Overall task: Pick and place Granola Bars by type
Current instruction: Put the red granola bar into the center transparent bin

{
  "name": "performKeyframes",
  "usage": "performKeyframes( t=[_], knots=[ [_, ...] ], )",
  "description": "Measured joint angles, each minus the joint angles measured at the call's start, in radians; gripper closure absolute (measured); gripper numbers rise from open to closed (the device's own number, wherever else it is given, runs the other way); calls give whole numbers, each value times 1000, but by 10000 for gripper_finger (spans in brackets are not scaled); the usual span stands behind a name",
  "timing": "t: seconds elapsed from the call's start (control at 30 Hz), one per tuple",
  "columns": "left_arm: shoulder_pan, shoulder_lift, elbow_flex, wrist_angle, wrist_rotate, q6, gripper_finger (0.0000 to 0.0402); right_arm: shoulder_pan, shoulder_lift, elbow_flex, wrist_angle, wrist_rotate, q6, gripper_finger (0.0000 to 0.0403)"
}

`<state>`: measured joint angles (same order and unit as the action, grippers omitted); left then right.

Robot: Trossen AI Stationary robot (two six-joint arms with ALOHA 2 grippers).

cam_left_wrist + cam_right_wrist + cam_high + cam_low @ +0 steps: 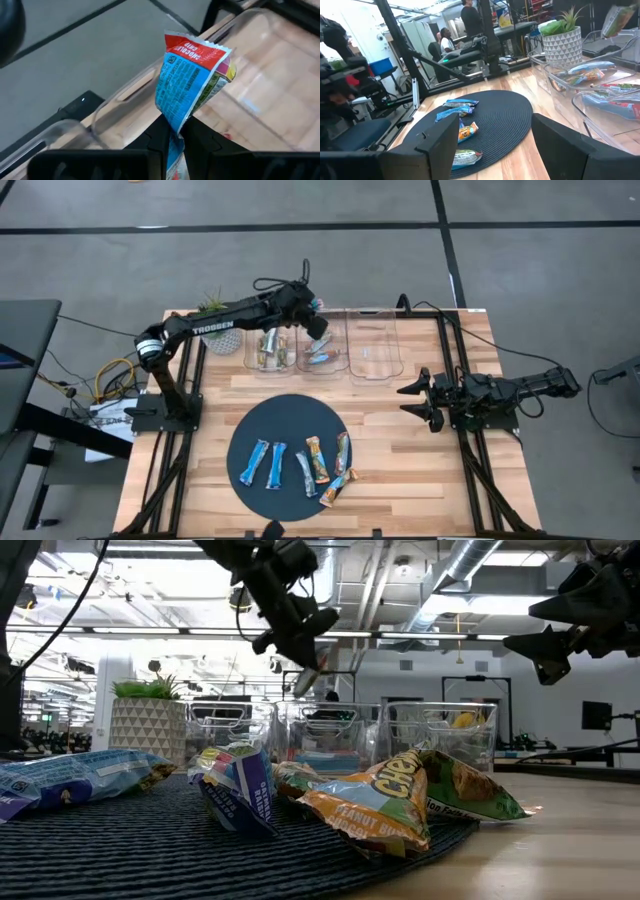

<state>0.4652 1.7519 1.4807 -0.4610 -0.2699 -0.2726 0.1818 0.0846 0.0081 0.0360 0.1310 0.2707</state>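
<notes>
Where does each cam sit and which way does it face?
High view: overhead, straight down on the table; both arms, round mat, three clear bins.
Low view: table height, level across the mat to the bins; both arms enter from above.
Left wrist view: above the bins; own fingers shut on a blue-and-red bar.
Right wrist view: table's right side, facing across the mat; own open fingers.
Shared: high and right wrist views both show the left gripper holding that bar over the bins.
</notes>
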Motion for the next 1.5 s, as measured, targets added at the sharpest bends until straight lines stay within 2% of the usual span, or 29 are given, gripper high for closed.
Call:
performKeyframes(
  t=[0.27,0.5,0.9,1.2,1.33,1.5],
  knots=[
    [34,6,-81,72,51,-1,365,0,0,0,0,0,0,159],
    [34,90,-84,89,108,4,365,0,0,0,0,-1,0,159],
    [39,185,-83,57,109,105,365,0,0,0,0,2,0,159],
    [45,198,-83,31,104,120,364,0,0,0,0,1,0,159],
    [47,198,-83,19,116,120,344,0,0,0,0,1,0,159],
    [47,198,-83,6,116,120,299,0,0,0,0,1,0,159]
  ],
)
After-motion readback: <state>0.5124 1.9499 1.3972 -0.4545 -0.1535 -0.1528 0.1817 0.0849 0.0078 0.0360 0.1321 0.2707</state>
